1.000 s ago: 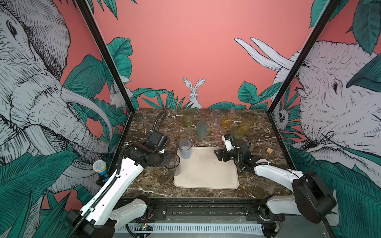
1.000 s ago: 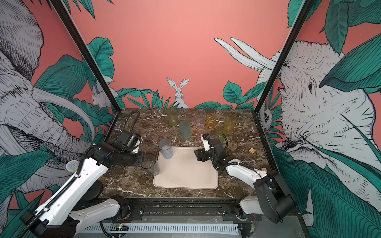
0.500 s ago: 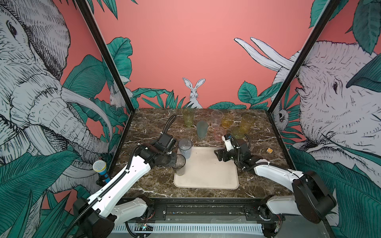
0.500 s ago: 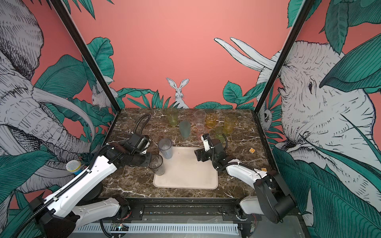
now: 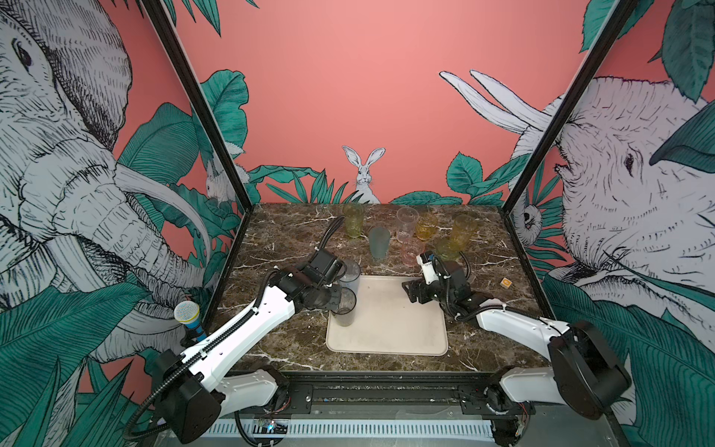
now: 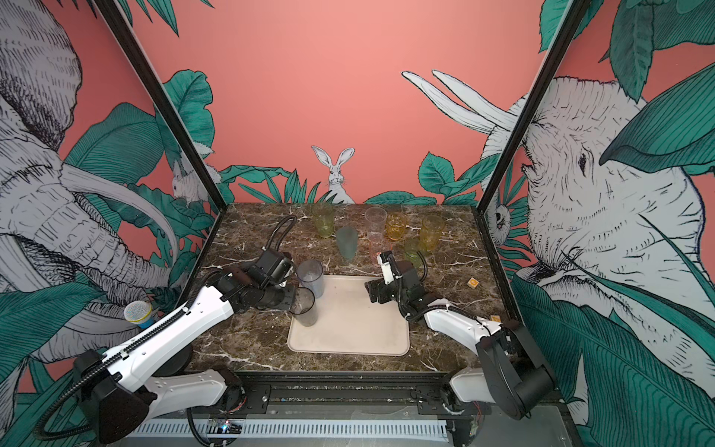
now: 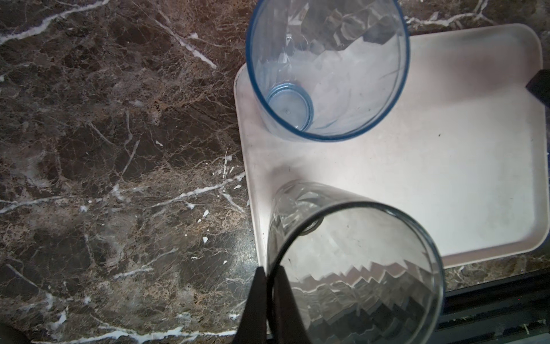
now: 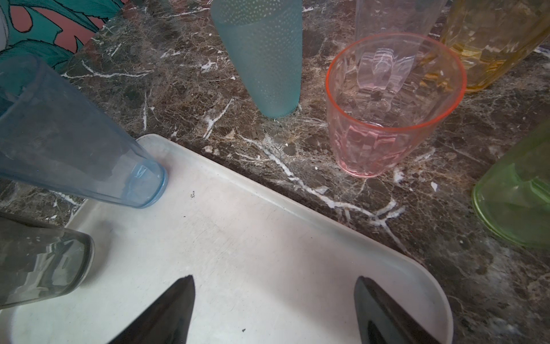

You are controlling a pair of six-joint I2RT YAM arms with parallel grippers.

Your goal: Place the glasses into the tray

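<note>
**Desk:** Where is the smoky glass (image 5: 345,309)?

**Photographer:** It is pinched at the rim by the left gripper (image 7: 269,269), whose fingers (image 7: 254,309) are clenched on either side of the wall, just inside the left edge of the tray (image 5: 387,336). Whether its base touches the tray cannot be made out. The left wrist view crops its near rim.

**Desk:** And the rest?

**Photographer:** A grey-blue glass (image 5: 353,276) stands upright in the tray's far left corner, half hidden behind the left arm (image 5: 327,267) in a top view. Beyond the tray's far edge, on the marble tabletop (image 5: 278,240), stand the teal glass (image 5: 379,242), a short pink glass (image 8: 393,110) and a short green glass (image 5: 447,247). The green one is partly masked by the right arm (image 5: 456,286). Farther from the tray, the clear glass (image 5: 406,224), amber glass (image 5: 426,226) and yellow glass (image 5: 462,230) are cut off in the right wrist view.

**Desk:** The right gripper (image 8: 275,278)?

**Photographer:** Released, jaws spread wide above the tray's far right corner.
</note>
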